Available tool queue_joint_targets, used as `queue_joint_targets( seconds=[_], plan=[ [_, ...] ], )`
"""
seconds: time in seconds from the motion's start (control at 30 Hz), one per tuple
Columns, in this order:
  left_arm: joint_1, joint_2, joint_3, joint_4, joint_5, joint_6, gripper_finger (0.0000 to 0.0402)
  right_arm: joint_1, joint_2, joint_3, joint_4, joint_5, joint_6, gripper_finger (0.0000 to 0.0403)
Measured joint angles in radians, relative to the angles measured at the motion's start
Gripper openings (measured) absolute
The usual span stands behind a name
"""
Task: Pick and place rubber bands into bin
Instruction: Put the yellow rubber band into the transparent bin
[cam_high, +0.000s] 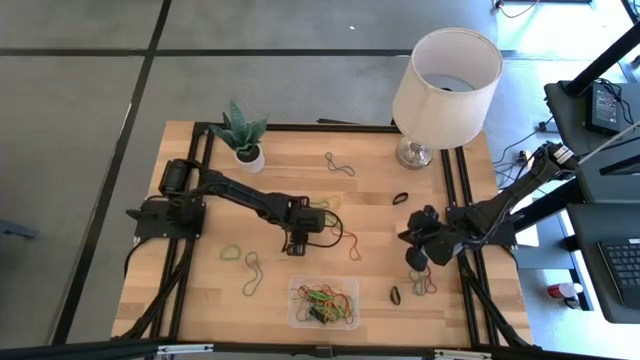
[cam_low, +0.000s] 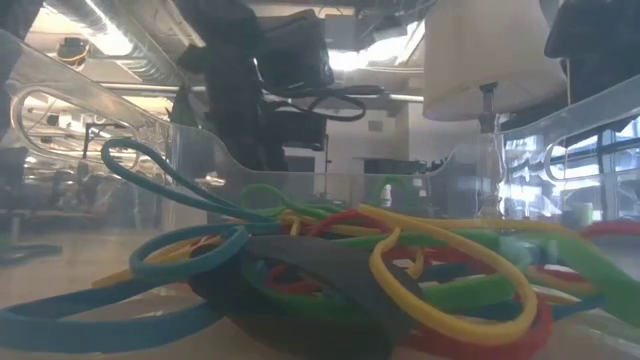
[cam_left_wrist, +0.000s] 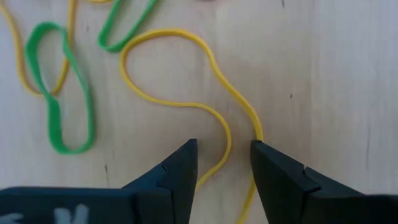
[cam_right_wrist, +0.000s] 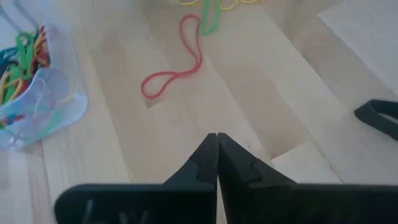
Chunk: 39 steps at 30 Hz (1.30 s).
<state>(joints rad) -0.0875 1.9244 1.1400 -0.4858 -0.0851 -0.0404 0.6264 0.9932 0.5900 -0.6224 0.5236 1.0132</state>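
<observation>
The left gripper (cam_left_wrist: 224, 163), fingers parted, is straddling a thin yellow rubber band (cam_left_wrist: 186, 74) on the wooden table (cam_left_wrist: 329, 81), the loop running between its tips; closing squarely should pinch both strands before lifting toward the clear plastic bin (cam_high: 296, 318).

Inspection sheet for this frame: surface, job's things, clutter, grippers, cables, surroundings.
Surface: wooden table, black rails along both sides.
Job's things: clear bin at the near edge holds a tangle of coloured rubber bands; more loose bands scattered on the wood, including a yellow band and a red band.
Clutter: potted plant, lamp.
Grippers: left gripper open, straddling the yellow band; right gripper shut, empty, above bare wood.
Cables: black cable looping beside the left gripper.
Surroundings: grey floor, equipment at right.
</observation>
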Motion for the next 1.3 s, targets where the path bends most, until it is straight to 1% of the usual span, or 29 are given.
queue_joint_targets(
  seconds=[0.1, 0.17, 0.27, 0.33, 0.43, 0.5, 0.57, 0.63, 0.7, 0.77, 0.9, 1.0, 1.1, 1.23, 1.3],
  plan=[
    [0.000, 0.002, 0.000, -0.002, 0.015, 0.018, 0.0121, -0.003, 0.000, 0.000, 0.001, 0.000, 0.007, 0.0006],
    [-0.001, -0.002, -0.001, -0.002, 0.017, 0.021, 0.0091, -0.003, 0.000, 0.000, 0.001, 0.003, 0.006, 0.0006],
    [0.000, -0.002, 0.006, -0.012, 0.010, 0.012, 0.0025, -0.003, 0.000, 0.000, -0.001, 0.008, 0.003, 0.0006],
    [-0.002, -0.001, 0.021, -0.029, 0.005, 0.002, 0.0009, -0.003, 0.000, 0.000, -0.003, 0.009, -0.010, 0.0006],
    [-0.002, 0.006, 0.063, -0.080, 0.007, -0.006, 0.0002, -0.003, 0.000, 0.000, -0.002, 0.010, -0.016, 0.0006],
    [-0.006, 0.009, 0.113, -0.161, 0.009, -0.023, 0.0002, -0.002, 0.000, 0.000, -0.010, 0.000, -0.040, 0.0004],
    [-0.009, 0.008, 0.184, -0.216, 0.009, -0.028, 0.0002, 0.002, -0.009, 0.000, -0.020, -0.029, -0.086, 0.0003],
    [-0.015, 0.005, 0.254, -0.273, -0.006, -0.053, 0.0002, 0.012, -0.039, -0.013, -0.015, -0.080, -0.123, 0.0003],
    [-0.023, 0.006, 0.324, -0.327, -0.020, -0.067, 0.0002, 0.029, -0.088, -0.046, -0.012, -0.115, -0.137, 0.0002],
    [-0.039, 0.006, 0.404, -0.377, -0.027, -0.069, 0.0002, 0.053, -0.155, -0.087, 0.005, -0.115, -0.144, 0.0002],
    [-0.073, 0.005, 0.555, -0.481, -0.076, -0.097, 0.0002, 0.080, -0.301, -0.174, 0.048, -0.115, -0.161, 0.0002],
    [-0.106, 0.005, 0.654, -0.502, -0.115, -0.135, 0.0002, 0.082, -0.392, -0.227, 0.055, -0.115, -0.181, 0.0001],
    [-0.153, 0.005, 0.742, -0.511, -0.144, -0.159, 0.0002, 0.082, -0.457, -0.267, 0.059, -0.116, -0.197, 0.0001],
    [-0.218, 0.003, 0.828, -0.510, -0.198, -0.186, 0.0002, 0.082, -0.512, -0.304, 0.068, -0.136, -0.214, 0.0001],
    [-0.248, 0.003, 0.864, -0.509, -0.209, -0.211, 0.0002, 0.081, -0.525, -0.320, 0.070, -0.162, -0.229, 0.0002]
  ],
)
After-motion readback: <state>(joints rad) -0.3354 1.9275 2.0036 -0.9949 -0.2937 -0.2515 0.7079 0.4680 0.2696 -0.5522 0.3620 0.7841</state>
